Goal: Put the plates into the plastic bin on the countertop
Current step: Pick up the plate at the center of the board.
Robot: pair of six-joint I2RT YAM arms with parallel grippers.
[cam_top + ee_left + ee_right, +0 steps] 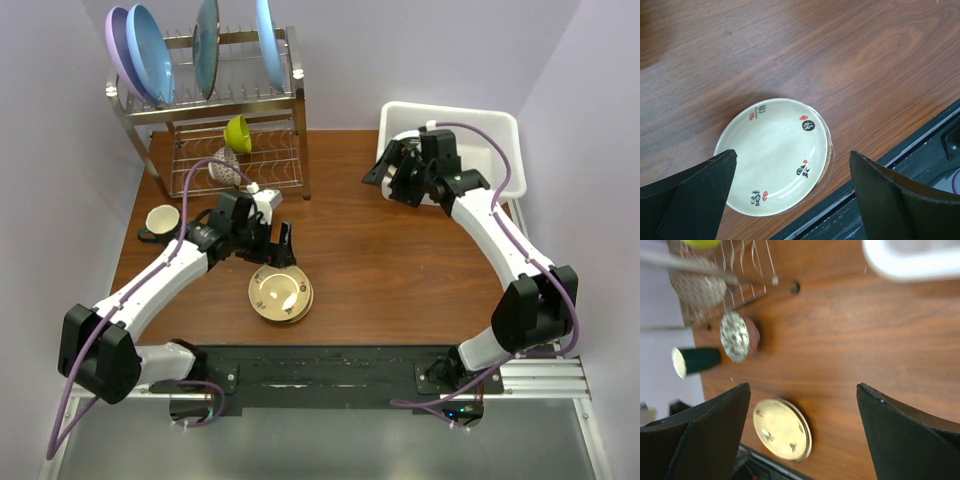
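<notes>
A small stack of plates [281,295] lies on the countertop [400,270] near its front edge. The top plate [775,155] is cream with red and black marks. My left gripper [280,258] hovers just behind and above the stack, open, and the plate shows between its fingers in the left wrist view, where the gripper [792,154] holds nothing. The white plastic bin [500,125] stands at the back right. My right gripper [385,180] hangs open and empty beside the bin's left edge. In the right wrist view the gripper [804,385] looks down at the plates [781,429], with the bin [910,260] at top right.
A two-tier steel wire rack [210,100] at the back left holds large blue and lilac plates and a lime-green bowl [238,133]. A dark green cup [160,220] and a speckled dish [735,336] sit near the rack. A black rail [900,200] runs along the front edge.
</notes>
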